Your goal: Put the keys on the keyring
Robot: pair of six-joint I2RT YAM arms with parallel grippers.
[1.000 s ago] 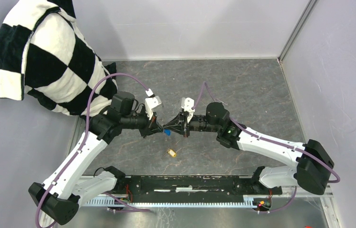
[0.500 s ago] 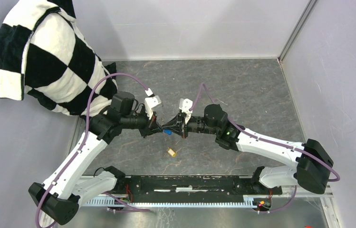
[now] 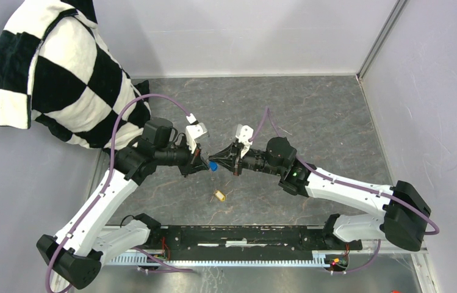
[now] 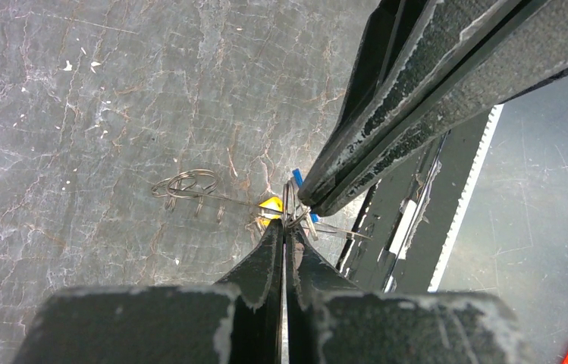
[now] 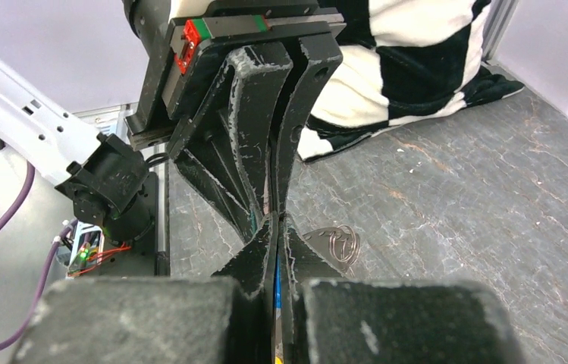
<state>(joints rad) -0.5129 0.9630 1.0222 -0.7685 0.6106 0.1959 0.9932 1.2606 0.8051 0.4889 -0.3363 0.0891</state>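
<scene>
Working above the dark grey marbled worktop (image 3: pixel 311 110), well apart from the black-and-white chequered cloth (image 3: pixel 61 79) draped at the far left. Meeting tip to tip over mid-worktop: the left claw (image 3: pixel 204 163), pinched narrow on strands of the thin grey wire keyring (image 4: pixel 189 184), and the right claw (image 3: pixel 216 160), pinched narrow on the blue-headed silver key (image 3: pixel 212 165), with a blue sliver visible between its fingers in the right wrist view.

To thread well:
- Hold the left claw rigid to stop the floppy wire swinging.
- Find the wire's free end and bring the hole in the key's head square to it.
- Slide along the wire in small moves, never pushing across it.

Likely to bend the loop or drop the key if forced.

As for the keyring, stretched roughly side to side in the left wrist view, coiled end to the left and the other end at the claw tips; coil hanging or resting, impossible to tell. As for the blue key, long axis hidden by the fingers, head towards the left claw. Lying loose on the worktop nearer the arm bases, the yellow-headed silver key (image 3: pixel 218 195), too small to read its heading
</scene>
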